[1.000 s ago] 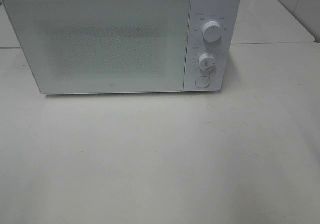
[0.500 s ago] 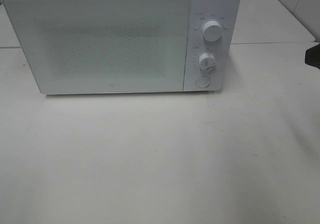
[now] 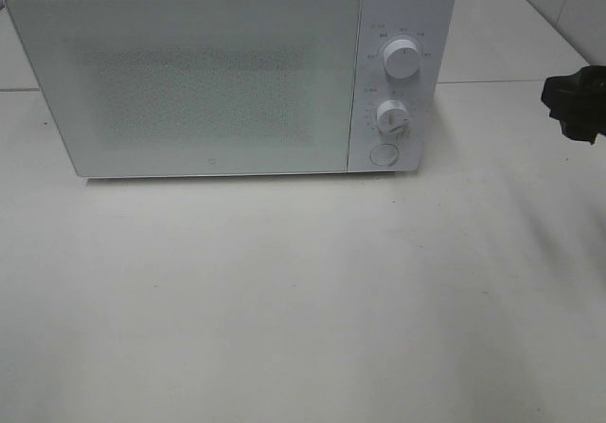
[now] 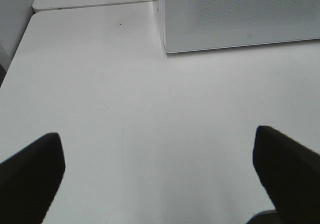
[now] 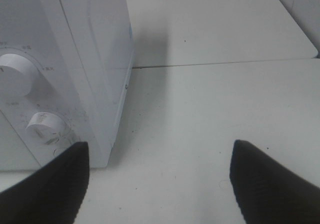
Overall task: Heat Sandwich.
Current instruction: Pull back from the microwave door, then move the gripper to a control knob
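Here, with the left fingers (image 4: pixel 30 179) and right fingers (image 5: pixel 45 184) both spread empty, we should press the microwave's (image 3: pixel 232 73) round button (image 3: pixel 383 154) squarely to free its shut door (image 3: pixel 189 92).

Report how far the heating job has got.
Done: nothing visible; the microwave is shut, no food in view. In hand: right gripper, open and empty, hovers right of it; left gripper open over the table. Left: seemingly everything.
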### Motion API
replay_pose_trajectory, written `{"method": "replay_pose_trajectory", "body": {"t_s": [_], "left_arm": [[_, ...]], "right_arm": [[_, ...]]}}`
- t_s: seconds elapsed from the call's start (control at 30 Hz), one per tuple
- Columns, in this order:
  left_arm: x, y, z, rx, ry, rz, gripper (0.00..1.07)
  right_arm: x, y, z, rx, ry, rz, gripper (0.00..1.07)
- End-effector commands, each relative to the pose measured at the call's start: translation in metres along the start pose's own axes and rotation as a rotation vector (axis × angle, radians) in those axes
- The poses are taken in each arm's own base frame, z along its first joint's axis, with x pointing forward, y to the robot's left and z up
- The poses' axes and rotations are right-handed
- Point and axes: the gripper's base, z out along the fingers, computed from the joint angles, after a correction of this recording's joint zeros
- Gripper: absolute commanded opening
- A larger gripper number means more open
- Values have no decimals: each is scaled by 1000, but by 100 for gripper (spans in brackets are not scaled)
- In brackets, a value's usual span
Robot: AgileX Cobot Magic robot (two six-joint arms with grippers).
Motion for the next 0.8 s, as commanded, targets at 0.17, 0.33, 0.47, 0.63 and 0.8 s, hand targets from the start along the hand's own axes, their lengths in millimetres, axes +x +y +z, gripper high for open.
{"method": "replay_pose_trajectory", "body": {"t_s": [0.17,0.33,0.47,0.63,0.8], "left_arm": [[2,-1,-3,8,-27,-8,98],[2,-1,-3,8,-27,-8,98],[2,-1,-3,8,-27,-8,98],[2,-1,-3,8,-27,-8,98],[2,-1,-3,8,-27,-8,98]], "right_arm": [[17,4,8,12,-113,-24,75],[30,27,16,-17,-126,-104,75],[36,42,20,-10,-162,-151,75],[47,62,24,-18,-188,-174,75],[58,76,27,-8,-203,-174,75]]}}
